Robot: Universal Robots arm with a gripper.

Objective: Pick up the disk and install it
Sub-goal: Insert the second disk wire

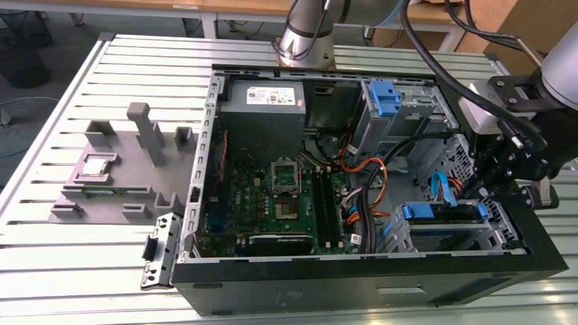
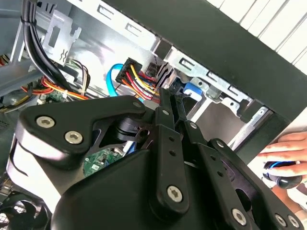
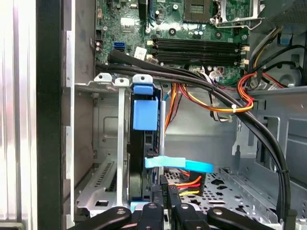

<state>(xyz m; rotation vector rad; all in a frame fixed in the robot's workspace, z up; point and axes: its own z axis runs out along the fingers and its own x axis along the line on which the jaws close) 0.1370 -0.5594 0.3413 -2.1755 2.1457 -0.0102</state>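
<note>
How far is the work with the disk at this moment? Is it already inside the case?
Done, it seems: the disk in its blue carrier stands inside the metal drive cage of the computer case; in the exterior view it sits in the cage. In hand: the gripper is right at the disk's end, fingers close together. Whether the disk is fully seated, I cannot tell.

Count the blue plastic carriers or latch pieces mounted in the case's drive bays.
2. One blue latch piece sits on the upper bay near the power supply; one blue carrier sits in the lower bay near the case's front edge, below the claw. Others may be hidden.
</note>
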